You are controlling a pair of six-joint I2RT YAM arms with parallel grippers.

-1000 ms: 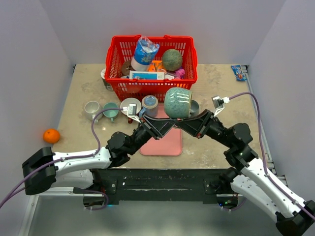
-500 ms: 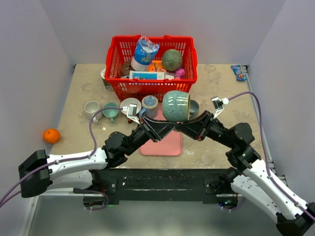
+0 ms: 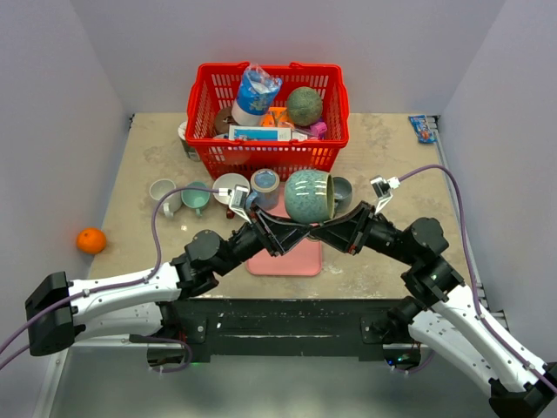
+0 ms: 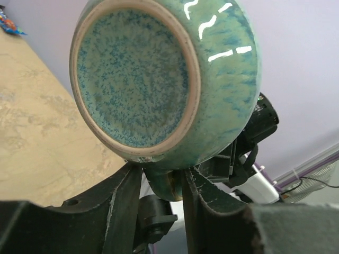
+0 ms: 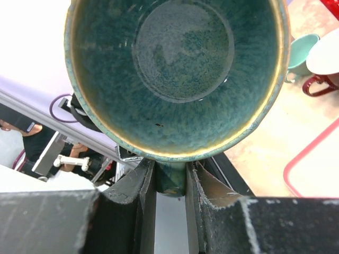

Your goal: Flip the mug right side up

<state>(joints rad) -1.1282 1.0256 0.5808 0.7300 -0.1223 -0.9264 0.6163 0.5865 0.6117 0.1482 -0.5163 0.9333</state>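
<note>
The mug, glazed blue-green, hangs in the air over the pink mat. It lies on its side, mouth to the right and handle pointing down. The left wrist view shows its speckled base; the right wrist view looks into its hollow. My right gripper is shut on the handle, both fingers pressed against it. My left gripper straddles the same handle from the other side, open, with a slit of daylight at its left finger.
A red basket full of goods stands at the back. Several cups line up in front of it: a grey one, a teal one, a white one. An orange lies far left, a blue packet back right.
The mug still lies on its side, mouth toward the right arm. My left jaws have widened off the handle. The right grip is unchanged.
</note>
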